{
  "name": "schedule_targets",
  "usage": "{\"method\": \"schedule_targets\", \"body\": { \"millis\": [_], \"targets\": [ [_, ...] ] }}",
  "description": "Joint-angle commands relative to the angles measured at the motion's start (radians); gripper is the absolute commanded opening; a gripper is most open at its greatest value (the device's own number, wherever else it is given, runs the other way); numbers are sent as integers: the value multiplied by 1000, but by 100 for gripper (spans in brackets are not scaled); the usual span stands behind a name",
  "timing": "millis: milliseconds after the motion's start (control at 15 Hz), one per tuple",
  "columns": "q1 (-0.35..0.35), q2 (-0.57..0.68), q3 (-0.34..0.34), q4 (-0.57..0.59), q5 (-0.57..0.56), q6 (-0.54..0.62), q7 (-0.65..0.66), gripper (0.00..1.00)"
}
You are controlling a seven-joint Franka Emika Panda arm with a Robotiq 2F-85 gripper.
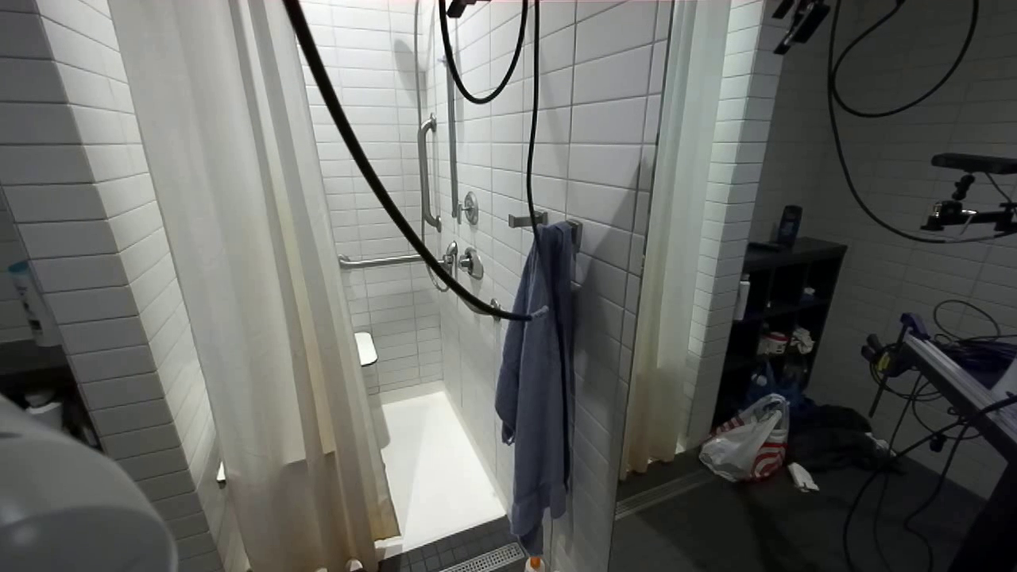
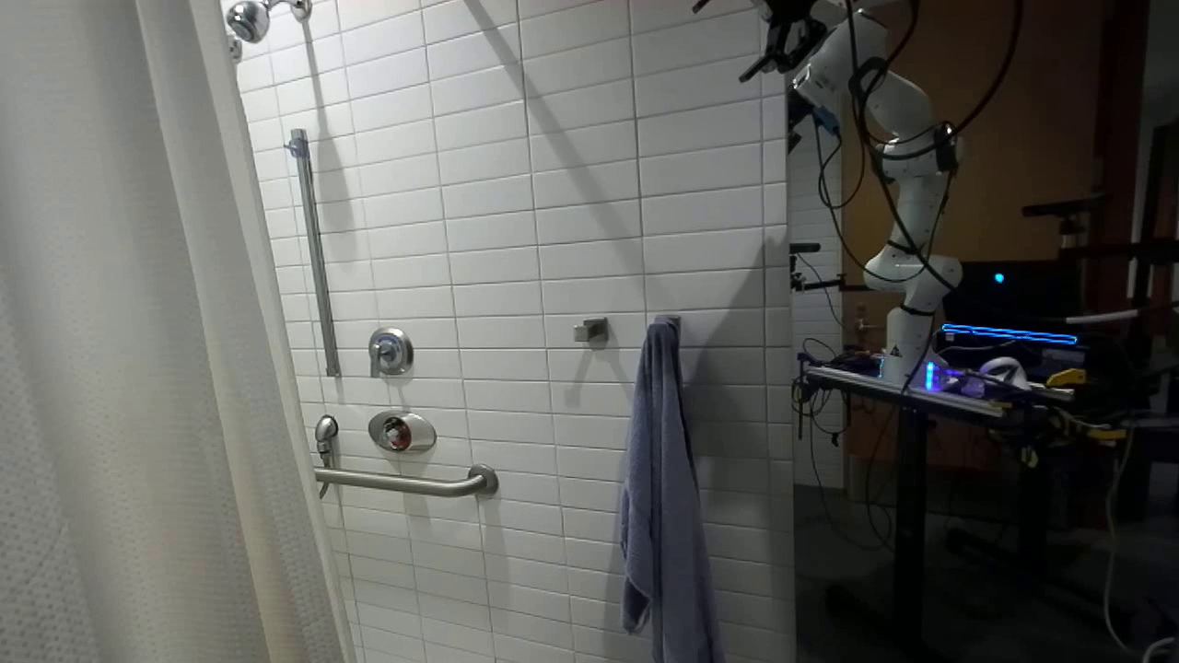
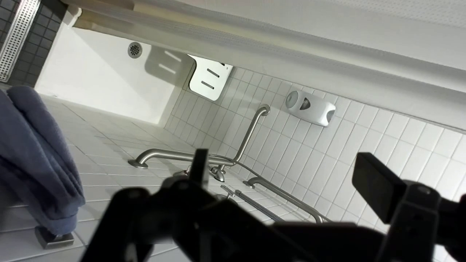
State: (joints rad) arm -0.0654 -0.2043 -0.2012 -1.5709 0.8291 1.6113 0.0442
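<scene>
My gripper (image 3: 287, 174) has its two black fingers wide apart in the wrist view, with nothing between them. In an exterior view the gripper (image 2: 721, 41) is high up in front of the white tiled wall, at the top edge. In an exterior view only a dark fingertip (image 1: 458, 8) shows at the top. A blue-grey towel (image 2: 659, 516) hangs from a metal hook, well below the gripper; it also shows in both the exterior view (image 1: 536, 381) and the wrist view (image 3: 40, 145). A bare hook (image 2: 590, 330) is beside it. The gripper touches nothing visible.
A pale shower curtain (image 1: 262, 318) hangs at the shower opening. Grab bars (image 2: 405, 481), a soap dispenser (image 3: 309, 107) and a shower seat (image 3: 211, 78) are on the walls. A thick black cable (image 1: 357, 151) hangs across. The arm stands on a cart (image 2: 857, 378).
</scene>
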Motion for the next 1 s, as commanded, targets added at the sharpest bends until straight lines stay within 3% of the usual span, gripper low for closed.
{"method": "schedule_targets", "body": {
  "millis": [0,200,467,933],
  "targets": [
    [-18,6,13,9,5,-8,-1,100],
    [-19,22,14,25,16,18,20,100],
    [-42,116,-19,123,113,48,112,100],
    [-149,285,-73,280,276,50,238,100]
  ]
}}
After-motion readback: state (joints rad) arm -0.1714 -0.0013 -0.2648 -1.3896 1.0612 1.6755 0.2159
